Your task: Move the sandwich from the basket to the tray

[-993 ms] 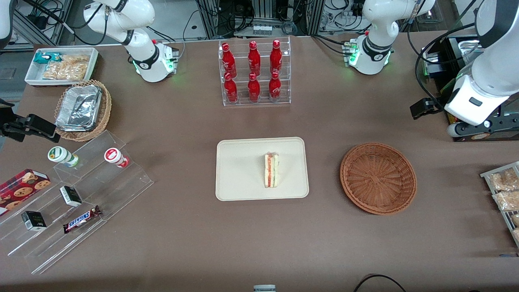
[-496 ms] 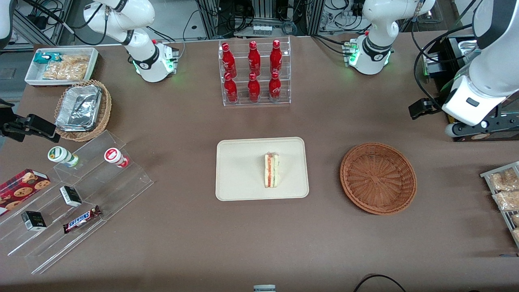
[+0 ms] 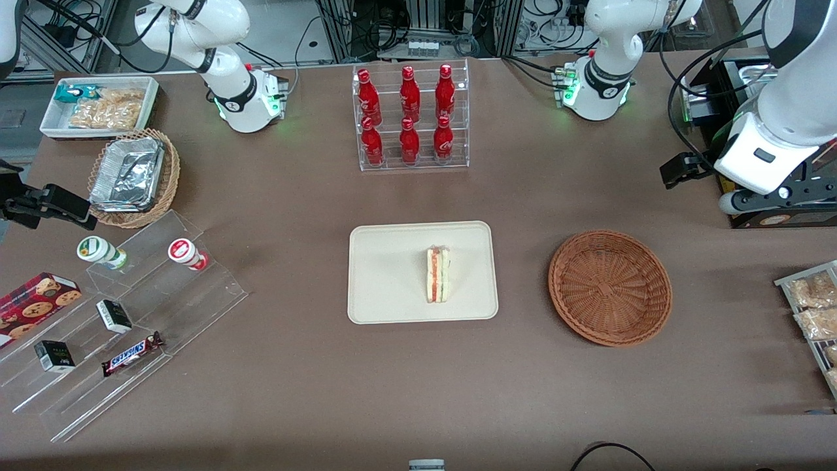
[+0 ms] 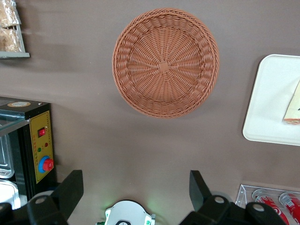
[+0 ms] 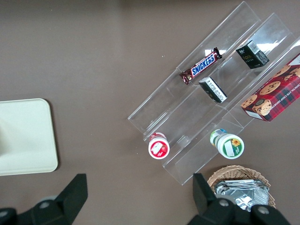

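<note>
The sandwich (image 3: 438, 275) lies on the cream tray (image 3: 386, 275), standing on edge with its red and green filling showing. The reddish-brown basket (image 3: 609, 286) is empty and sits beside the tray, toward the working arm's end. My gripper (image 4: 136, 180) is open and empty, high above the table, farther from the front camera than the basket and toward the working arm's end. Its wrist (image 3: 762, 154) shows in the front view. The left wrist view shows the basket (image 4: 165, 68), a tray corner (image 4: 269, 103) and a sliver of the sandwich (image 4: 293, 110).
A clear rack of red bottles (image 3: 410, 118) stands farther from the front camera than the tray. A black box with a red button (image 4: 40, 150) and a rack of snack packets (image 3: 814, 307) are at the working arm's end. Acrylic steps (image 3: 131, 314) lie toward the parked arm's end.
My wrist has stayed in place, staying high. The sandwich, tray and basket have not moved.
</note>
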`<state>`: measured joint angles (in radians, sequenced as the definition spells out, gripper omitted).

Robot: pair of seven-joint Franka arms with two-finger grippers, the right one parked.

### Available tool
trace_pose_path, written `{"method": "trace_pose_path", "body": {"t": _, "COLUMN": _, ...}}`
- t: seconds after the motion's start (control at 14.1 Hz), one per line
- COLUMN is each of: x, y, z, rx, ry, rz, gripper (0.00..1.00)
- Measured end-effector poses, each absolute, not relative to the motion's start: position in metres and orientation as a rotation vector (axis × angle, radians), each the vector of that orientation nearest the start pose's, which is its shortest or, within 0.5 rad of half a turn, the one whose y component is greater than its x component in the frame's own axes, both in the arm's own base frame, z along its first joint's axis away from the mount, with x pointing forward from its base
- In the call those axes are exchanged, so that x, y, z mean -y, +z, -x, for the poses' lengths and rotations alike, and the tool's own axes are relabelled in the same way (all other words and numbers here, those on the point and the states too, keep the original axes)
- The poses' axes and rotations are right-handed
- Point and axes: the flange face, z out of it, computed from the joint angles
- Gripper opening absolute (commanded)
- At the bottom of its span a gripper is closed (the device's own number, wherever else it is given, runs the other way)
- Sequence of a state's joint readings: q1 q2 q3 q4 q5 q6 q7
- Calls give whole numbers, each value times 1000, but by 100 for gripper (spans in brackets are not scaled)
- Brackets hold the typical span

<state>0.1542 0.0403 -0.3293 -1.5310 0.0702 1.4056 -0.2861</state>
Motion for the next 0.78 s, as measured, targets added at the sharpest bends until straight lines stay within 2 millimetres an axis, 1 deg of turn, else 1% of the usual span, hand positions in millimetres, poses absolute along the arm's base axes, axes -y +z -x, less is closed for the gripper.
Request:
{"method": "trace_pose_path", "body": {"t": 0.5, "x": 83, "y": 609, "z": -543, "rx": 177, "ry": 210, "rz": 3039, "gripper": 100}}
{"method": "trace_pose_path", "body": {"t": 0.64, "x": 85, "y": 605, "z": -545, "rx": 172, "ry": 221, "rz": 3040, "gripper": 100}}
{"method": "trace_pose_path", "body": {"t": 0.78, "x": 93, "y": 596, "z": -548, "rx": 147, "ry": 237, "rz": 3042, "gripper": 100}}
